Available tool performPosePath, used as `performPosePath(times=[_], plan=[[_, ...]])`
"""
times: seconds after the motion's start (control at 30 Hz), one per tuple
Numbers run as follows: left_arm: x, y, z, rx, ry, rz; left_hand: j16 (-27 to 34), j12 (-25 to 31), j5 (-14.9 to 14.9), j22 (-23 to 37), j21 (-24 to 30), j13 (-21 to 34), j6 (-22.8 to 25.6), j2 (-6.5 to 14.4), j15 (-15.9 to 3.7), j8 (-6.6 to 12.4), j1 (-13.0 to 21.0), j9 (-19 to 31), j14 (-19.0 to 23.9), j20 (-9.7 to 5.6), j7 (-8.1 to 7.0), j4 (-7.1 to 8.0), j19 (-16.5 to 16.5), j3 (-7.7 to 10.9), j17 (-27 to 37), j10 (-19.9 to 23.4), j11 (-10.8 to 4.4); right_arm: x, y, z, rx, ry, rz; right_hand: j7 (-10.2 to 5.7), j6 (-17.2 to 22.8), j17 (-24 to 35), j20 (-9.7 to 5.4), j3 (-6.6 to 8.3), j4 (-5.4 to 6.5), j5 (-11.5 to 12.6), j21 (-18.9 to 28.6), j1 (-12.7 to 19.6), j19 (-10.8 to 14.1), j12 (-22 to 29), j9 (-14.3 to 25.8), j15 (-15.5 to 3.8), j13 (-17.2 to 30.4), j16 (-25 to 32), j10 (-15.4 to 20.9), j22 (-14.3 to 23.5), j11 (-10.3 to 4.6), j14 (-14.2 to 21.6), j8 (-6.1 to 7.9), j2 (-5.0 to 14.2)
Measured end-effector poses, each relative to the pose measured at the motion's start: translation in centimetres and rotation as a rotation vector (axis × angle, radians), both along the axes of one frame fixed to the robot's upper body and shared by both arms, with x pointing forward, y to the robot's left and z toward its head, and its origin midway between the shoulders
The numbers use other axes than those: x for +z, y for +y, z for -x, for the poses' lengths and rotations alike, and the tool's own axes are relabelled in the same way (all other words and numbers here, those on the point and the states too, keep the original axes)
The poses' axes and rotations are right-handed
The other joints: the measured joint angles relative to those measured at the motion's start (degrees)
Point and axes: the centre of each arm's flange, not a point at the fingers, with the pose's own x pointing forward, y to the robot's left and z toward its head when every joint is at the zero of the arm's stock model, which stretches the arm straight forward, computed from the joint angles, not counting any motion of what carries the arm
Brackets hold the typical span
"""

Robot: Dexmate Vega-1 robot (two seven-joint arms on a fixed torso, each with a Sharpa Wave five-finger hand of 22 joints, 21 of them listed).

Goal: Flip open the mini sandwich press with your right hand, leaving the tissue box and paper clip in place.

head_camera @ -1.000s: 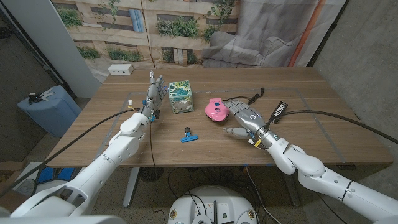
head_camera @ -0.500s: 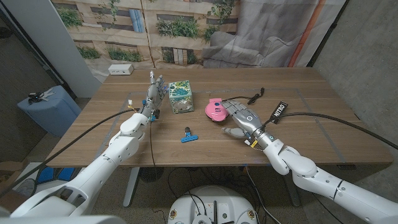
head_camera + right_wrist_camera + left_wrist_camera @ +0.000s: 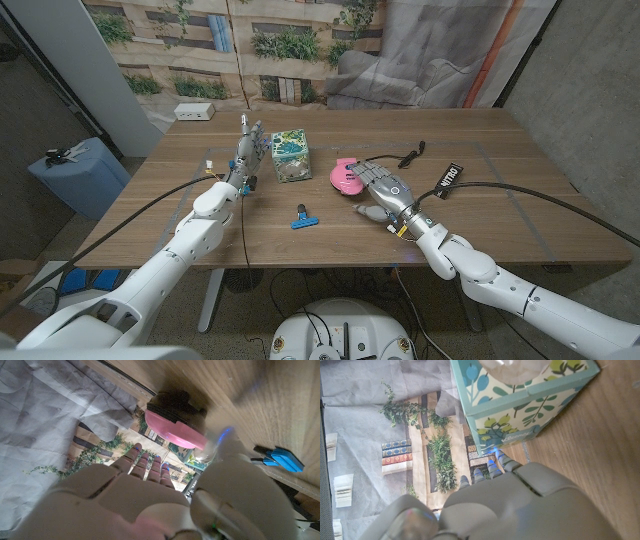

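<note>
The pink mini sandwich press (image 3: 343, 179) lies shut at the table's middle, and in the right wrist view the press (image 3: 173, 429) has a pink lid over a dark base. My right hand (image 3: 386, 190) is just right of it, fingers spread and reaching onto its right edge, thumb low toward the table; it grips nothing. The leaf-patterned tissue box (image 3: 291, 156) stands left of the press. My left hand (image 3: 248, 150) stands upright beside the box (image 3: 520, 395), fingers apart and empty. A blue paper clip (image 3: 303, 218) lies in front of the box and is also visible as the clip (image 3: 285, 458).
A black cable (image 3: 411, 155) and a black label tag (image 3: 447, 178) lie right of the press. A white power strip (image 3: 194, 111) sits at the far left corner. A blue bin (image 3: 75, 176) stands beside the table's left edge.
My right hand has slid left along the table until its fingers meet the press's right edge. The left hand, box and clip have not moved.
</note>
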Motion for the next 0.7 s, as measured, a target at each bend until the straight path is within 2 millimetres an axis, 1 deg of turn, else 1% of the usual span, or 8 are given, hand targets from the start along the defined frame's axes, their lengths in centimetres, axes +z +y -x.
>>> performPosePath(times=[0.1, 0.17, 0.23, 0.3, 0.33, 0.47, 0.57, 0.7], plan=[[0.0, 0.0, 0.0, 0.000, 0.000, 0.000, 0.0, 0.0, 0.0, 0.0, 0.0, 0.0, 0.0, 0.0, 0.00, 0.00, 0.0, 0.0, 0.0, 0.00, 0.00, 0.00, 0.0, 0.00, 0.0, 0.0, 0.00, 0.0, 0.2, -0.2, 0.004, -0.007, -0.001, -0.41, 0.4, 0.0, 0.17, 0.34, 0.13, 0.0, 0.0, 0.8, 0.4, 0.0, 0.0, -0.41, 0.0, 0.0, 0.3, 0.0, -0.13, 0.4, 0.07, 0.12], [0.0, 0.0, 0.0, 0.000, 0.000, 0.000, 0.0, 0.0, 0.0, 0.0, 0.0, 0.0, 0.0, 0.0, 0.00, 0.00, 0.0, 0.0, 0.0, 0.00, 0.00, 0.00, 0.0, 0.00, 0.0, 0.0, 0.00, 0.1, 0.4, -0.4, 0.004, -0.011, 0.000, -0.77, 0.8, 0.0, -0.25, 0.66, 0.17, 0.0, 0.0, 1.0, 0.8, 0.0, 0.0, -0.41, 0.0, 0.0, 0.6, 0.0, -0.32, 0.4, 0.11, 0.33], [0.0, 0.0, 0.0, 0.000, 0.000, 0.000, 0.0, 0.0, 0.0, 0.0, 0.0, 0.0, 0.0, 0.0, 0.00, 0.00, 0.0, 0.0, 0.0, 0.00, 0.00, 0.00, 0.0, 0.00, 0.0, 0.0, 0.00, 0.1, 0.4, -0.6, 0.005, -0.015, 0.000, -1.03, 1.0, 0.0, -0.05, 0.71, 0.23, 0.0, 0.0, 1.7, 1.0, 0.0, 0.0, -0.60, 0.0, 0.0, 1.0, 0.0, -0.23, 0.6, 0.27, -0.39], [0.0, 0.0, 0.0, 0.000, 0.000, 0.000, 0.0, 0.0, 0.0, 0.0, 0.0, 0.0, 0.0, 0.0, 0.00, 0.00, 0.0, 0.0, 0.0, 0.00, 0.00, 0.00, 0.0, 0.00, 0.0, 0.0, 0.00, 0.2, 0.5, -0.7, 0.006, -0.021, 0.000, -1.07, 1.5, 0.0, -0.24, 0.72, 0.23, 0.0, 0.0, 1.8, 1.2, 0.0, 0.0, -0.41, 0.0, 0.0, 1.0, 0.0, -0.23, 0.8, 0.27, -0.40], [0.0, 0.0, 0.0, 0.000, 0.000, 0.000, 0.0, 0.0, 0.0, 0.0, 0.0, 0.0, 0.0, 0.0, 0.00, 0.00, 0.0, 0.0, 0.0, 0.00, 0.00, 0.00, 0.0, 0.00, 0.0, 0.0, 0.00, 0.3, 0.6, -0.8, 0.007, -0.025, 0.000, -1.23, 1.6, 0.0, -0.03, 0.88, 0.40, 0.0, 0.0, 2.3, 1.4, 0.0, 0.0, -0.63, 0.0, 0.0, 1.3, 0.0, -0.45, 1.0, 0.27, 0.11], [0.0, 0.0, 0.0, 0.000, 0.000, 0.000, 0.0, 0.0, 0.0, 0.0, 0.0, 0.0, 0.0, 0.0, 0.00, 0.00, 0.0, 0.0, 0.0, 0.00, 0.00, 0.00, 0.0, 0.00, 0.0, 0.0, 0.00, 0.5, 0.6, -1.1, 0.006, -0.037, -0.001, -1.25, 2.1, 0.0, -0.24, 1.26, 0.16, 0.0, 0.0, 2.7, 2.0, 0.0, 0.0, -0.62, 0.0, 0.4, 1.9, 0.0, -0.64, 1.4, 0.34, 0.49], [0.0, 0.0, 0.0, 0.000, 0.000, 0.000, 0.0, 0.0, 0.0, 0.0, 0.0, 0.0, 0.0, 0.0, 0.00, 0.00, 0.0, 0.0, 0.0, 0.00, 0.00, 0.00, 0.0, 0.00, 0.0, 0.0, 0.00, 0.7, 0.7, -1.3, 0.006, -0.044, -0.001, -1.34, 2.2, 0.0, -0.26, 1.50, 0.39, 0.0, 0.0, 3.3, 2.0, 0.0, 0.0, -0.61, 0.0, 0.4, 2.1, 0.0, -0.64, 1.9, 0.52, -0.12], [0.0, 0.0, 0.0, 0.000, 0.000, 0.000, 0.0, 0.0, 0.0, 0.0, 0.0, 0.0, 0.0, 0.0, 0.00, 0.00, 0.0, 0.0, 0.0, 0.00, 0.00, 0.00, 0.0, 0.00, 0.0, 0.0, 0.00, 0.9, 0.6, -1.4, 0.004, -0.053, -0.002, -1.55, 3.0, 0.0, -0.04, 1.50, 0.39, 0.0, 0.0, 3.7, 2.6, 0.0, 0.0, -0.73, 0.0, 0.4, 2.3, 0.0, -0.85, 2.2, 0.52, 0.34]])
